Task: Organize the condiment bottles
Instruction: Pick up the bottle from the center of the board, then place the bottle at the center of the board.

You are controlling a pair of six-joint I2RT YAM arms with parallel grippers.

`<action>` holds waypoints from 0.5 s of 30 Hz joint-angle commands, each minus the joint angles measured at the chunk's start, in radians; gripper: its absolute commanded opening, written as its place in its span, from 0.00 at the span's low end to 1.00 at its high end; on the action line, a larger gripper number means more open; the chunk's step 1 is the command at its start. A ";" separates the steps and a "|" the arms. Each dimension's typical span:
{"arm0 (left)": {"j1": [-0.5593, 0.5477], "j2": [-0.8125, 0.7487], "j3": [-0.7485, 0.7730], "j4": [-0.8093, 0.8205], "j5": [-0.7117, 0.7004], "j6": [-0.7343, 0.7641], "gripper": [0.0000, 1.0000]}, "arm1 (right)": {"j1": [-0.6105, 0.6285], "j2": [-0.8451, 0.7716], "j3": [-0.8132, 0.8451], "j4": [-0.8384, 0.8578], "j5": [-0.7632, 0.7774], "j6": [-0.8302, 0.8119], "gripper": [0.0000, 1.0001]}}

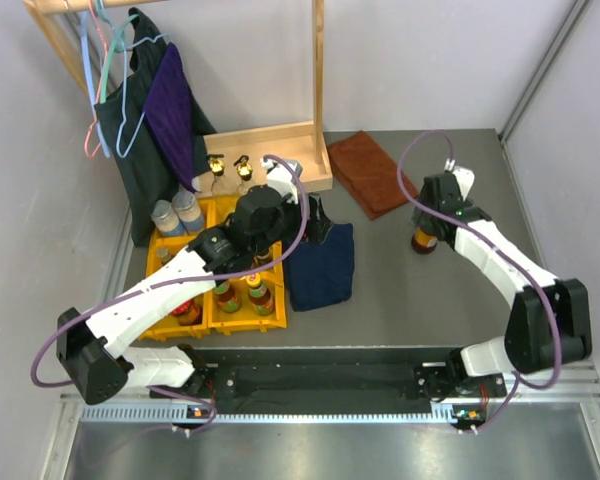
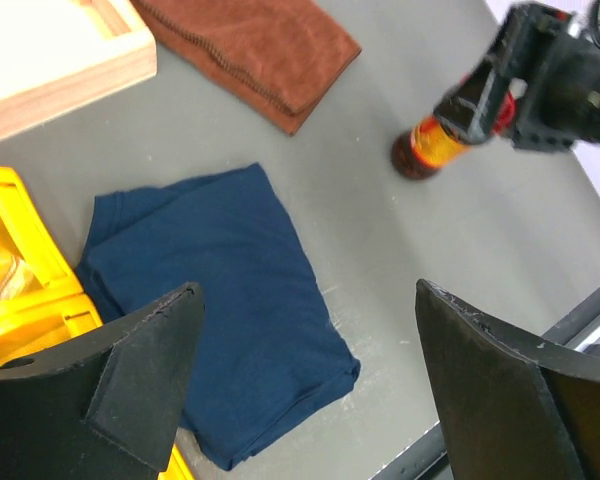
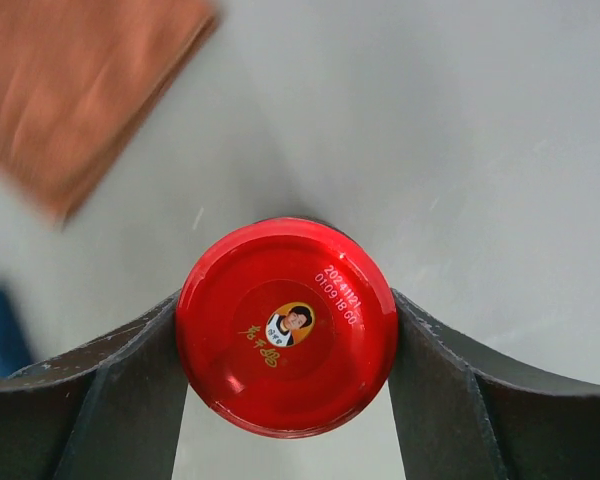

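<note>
Carried just above the right part of the desk [image 1: 430, 310], well apart from the yellow bins [image 1: 220, 312], the red-lidded jar [image 3: 286, 326] is pinched at its lid by the right hand [image 3: 285, 300], with one finger pressed to each side of the rim. Its base is off the desk. The jar is judged to be glass: stiff, weighty for its size and breakable if dropped, and its glossy lid is likely to be slippery. A hold lower down, on the body under the lid, is judged to be safer for carrying. The left hand [image 2: 308, 292] is held spread and empty above the blue cloth [image 2: 220, 300], just beside the bins, where other bottles [image 1: 252, 292] are kept.
</note>
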 commanded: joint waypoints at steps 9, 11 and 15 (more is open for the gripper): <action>-0.058 -0.009 -0.104 0.096 -0.006 -0.021 0.89 | 0.310 -0.315 -0.046 -0.118 -0.066 -0.021 0.00; -0.086 -0.006 -0.116 0.108 -0.022 -0.010 0.90 | 0.362 -0.322 -0.063 -0.119 -0.080 -0.012 0.00; -0.130 0.000 -0.142 0.112 -0.059 0.007 0.90 | 0.464 -0.307 -0.095 -0.114 -0.077 0.002 0.00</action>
